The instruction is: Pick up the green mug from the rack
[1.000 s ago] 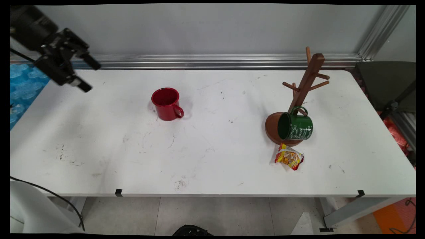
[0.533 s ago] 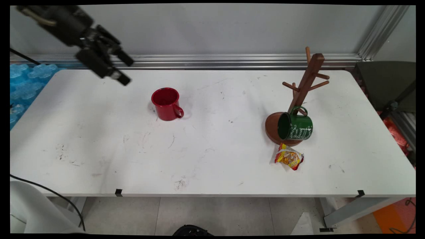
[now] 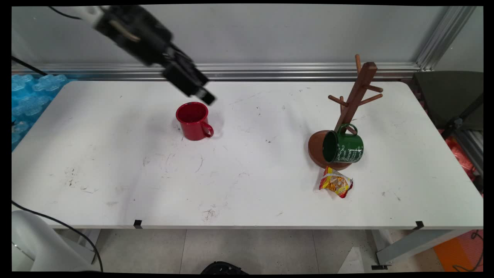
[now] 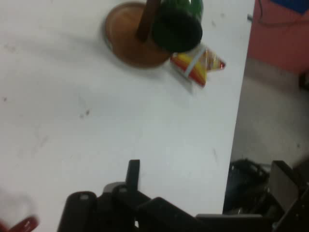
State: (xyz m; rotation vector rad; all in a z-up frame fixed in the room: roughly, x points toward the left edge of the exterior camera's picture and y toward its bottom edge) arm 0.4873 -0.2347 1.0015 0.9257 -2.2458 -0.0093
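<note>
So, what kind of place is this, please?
Probably a robotics lab: a gripper hangs over a bare white table framed by aluminium rails, with test props, a red mug and a mug tree.

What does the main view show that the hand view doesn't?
Main view only: the whole red mug, upright, with the gripper above its far rim, and the mug tree's upper pegs. Both: floor past the table edge, the green mug hanging low on the tree, its round base, the snack packet, the white table.

White arm (image 3: 87, 11), black tool (image 3: 204, 96), black cables
</note>
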